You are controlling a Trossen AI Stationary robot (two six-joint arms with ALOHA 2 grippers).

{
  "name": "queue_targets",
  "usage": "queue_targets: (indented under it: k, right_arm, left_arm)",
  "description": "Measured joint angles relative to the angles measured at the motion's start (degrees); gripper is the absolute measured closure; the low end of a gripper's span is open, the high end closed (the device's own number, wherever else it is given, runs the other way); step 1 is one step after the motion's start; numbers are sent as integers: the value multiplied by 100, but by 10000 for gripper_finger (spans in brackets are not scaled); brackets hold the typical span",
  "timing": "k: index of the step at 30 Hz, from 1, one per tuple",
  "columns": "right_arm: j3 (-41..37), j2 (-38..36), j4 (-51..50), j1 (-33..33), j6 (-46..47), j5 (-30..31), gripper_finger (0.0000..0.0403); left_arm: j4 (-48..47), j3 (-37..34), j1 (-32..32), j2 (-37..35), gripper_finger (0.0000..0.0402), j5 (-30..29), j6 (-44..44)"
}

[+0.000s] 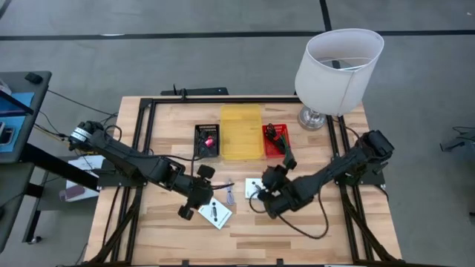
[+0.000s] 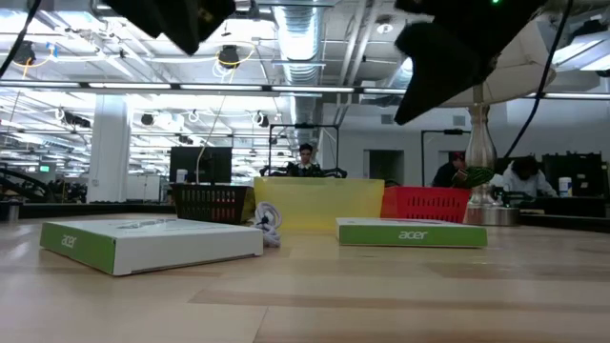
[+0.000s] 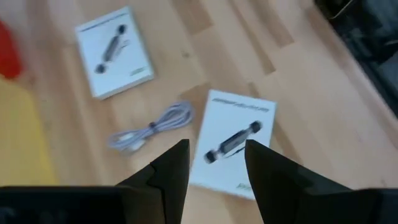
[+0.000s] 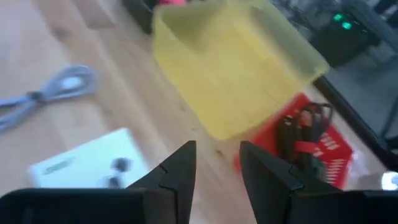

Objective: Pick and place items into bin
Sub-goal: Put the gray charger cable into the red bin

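Two dark, nearly black robot arms are built from chunky jointed segments with rounded housings. The left arm carries a pale silver-white ring near its base and thin dark cables trailing off beside it. The right arm has a blocky black shoulder housing and a black cable looping out beneath it. The left tool and the right tool each end in two matte black, wedge-shaped fingers with angular, faceted edges.

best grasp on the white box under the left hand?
Top-down, closing across the narrow width of the white box at mid-length. It lies flat on the table, so only its side edges offer purchase. The left hand is open above it; keep clear of the coiled cable alongside.
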Motion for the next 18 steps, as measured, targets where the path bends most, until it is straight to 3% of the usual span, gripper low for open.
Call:
queue_targets:
  k: [8, 18]
  right_arm:
    - [0, 0, 135, 683, 151, 104, 283]
    - [0, 0, -370, 1150, 252, 364, 283]
  left_arm:
    - [806, -1035, 38, 2, 253, 84, 235]
    - [1335, -1342, 94, 4, 253, -300, 1809]
